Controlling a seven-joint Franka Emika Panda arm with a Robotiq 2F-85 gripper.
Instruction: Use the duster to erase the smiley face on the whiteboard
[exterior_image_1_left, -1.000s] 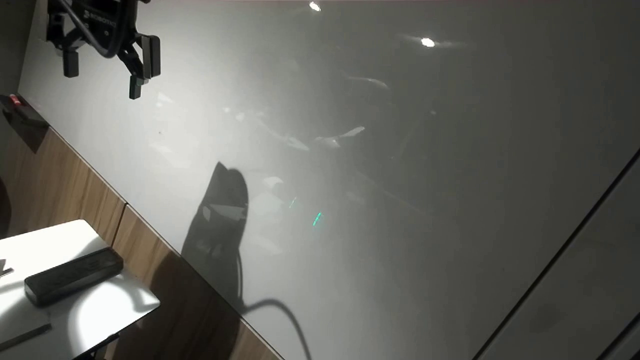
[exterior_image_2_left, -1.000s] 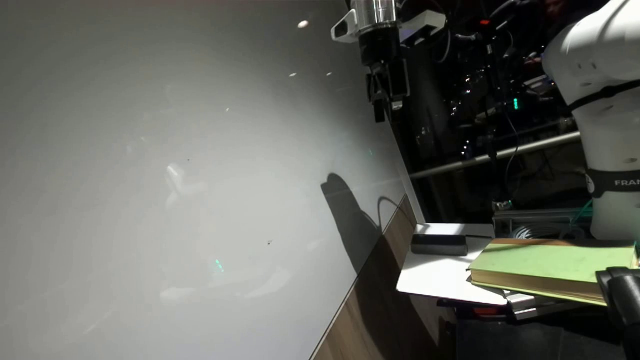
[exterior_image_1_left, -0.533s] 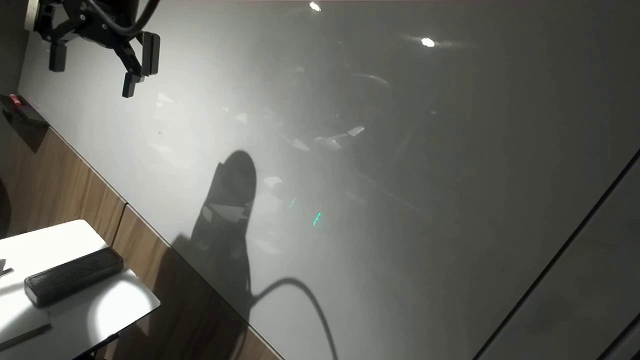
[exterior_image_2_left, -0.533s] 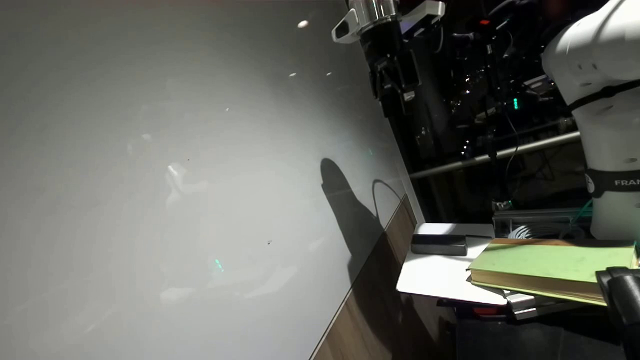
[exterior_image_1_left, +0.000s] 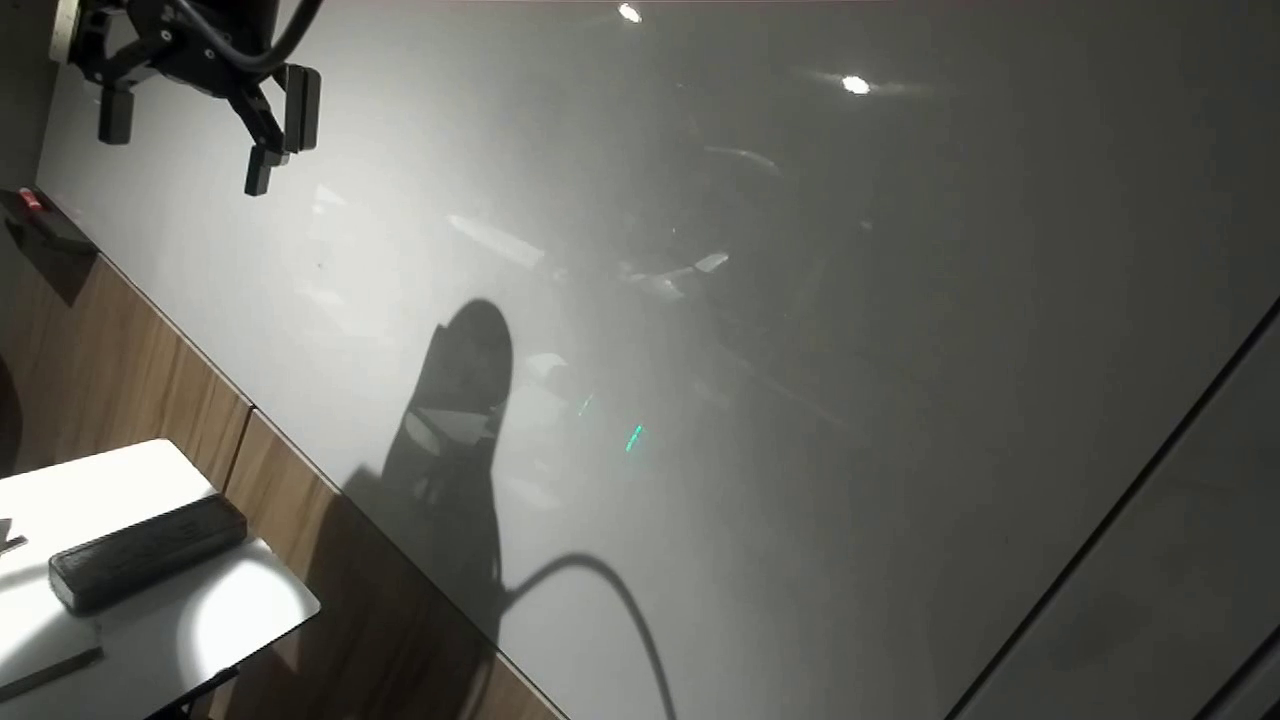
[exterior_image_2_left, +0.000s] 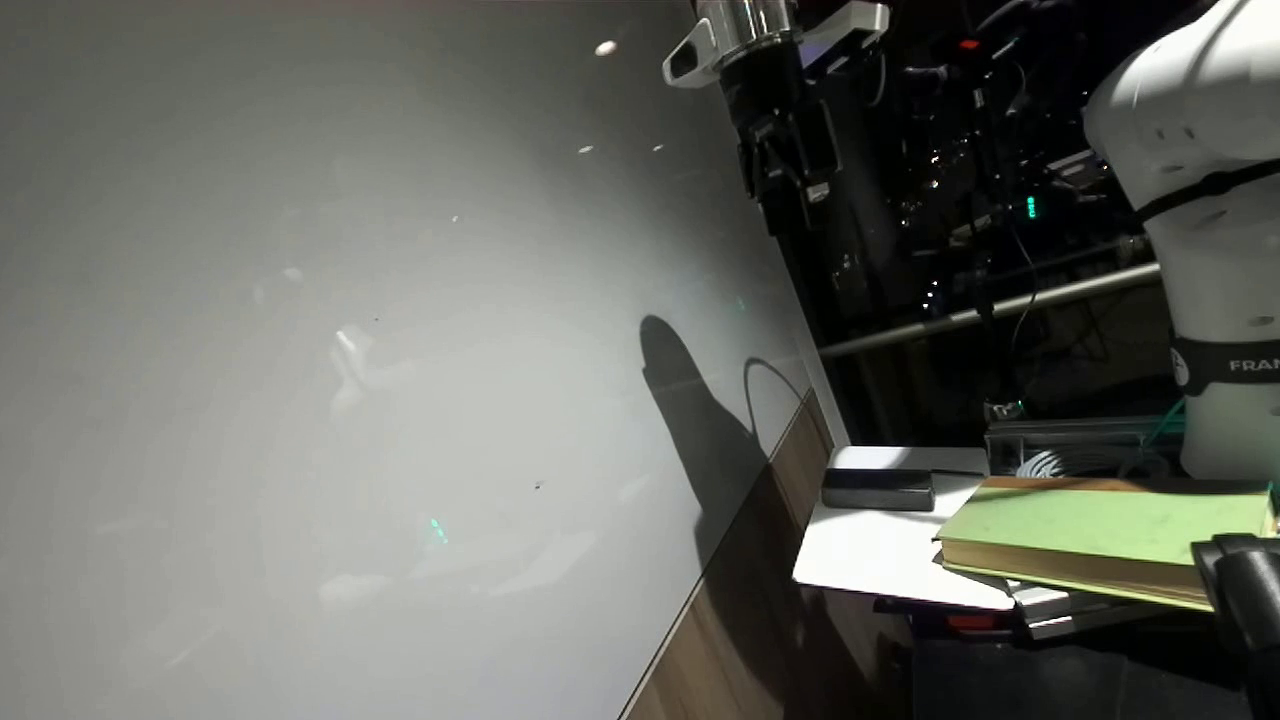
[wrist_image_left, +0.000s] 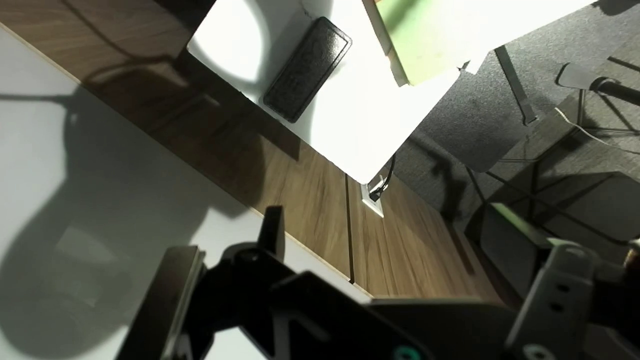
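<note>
The duster is a black elongated block lying flat on the small white tabletop. It also shows in an exterior view and in the wrist view. The whiteboard is a large glossy grey-white panel that also fills much of an exterior view. I cannot make out a smiley face on it, only reflections and small dark specks. My gripper is open and empty, well above the tabletop and apart from the duster. It also shows in an exterior view and the wrist view.
A thick green book lies on the tabletop beside the duster. Wood panelling runs under the whiteboard's lower edge. A dark piece with a red part is mounted at that edge. The white robot arm stands behind the tabletop.
Over the first half second my gripper tilts a little and its fingertips swing slightly; its shadow on the whiteboard shifts. Since then it is nearly still. The duster has not moved.
</note>
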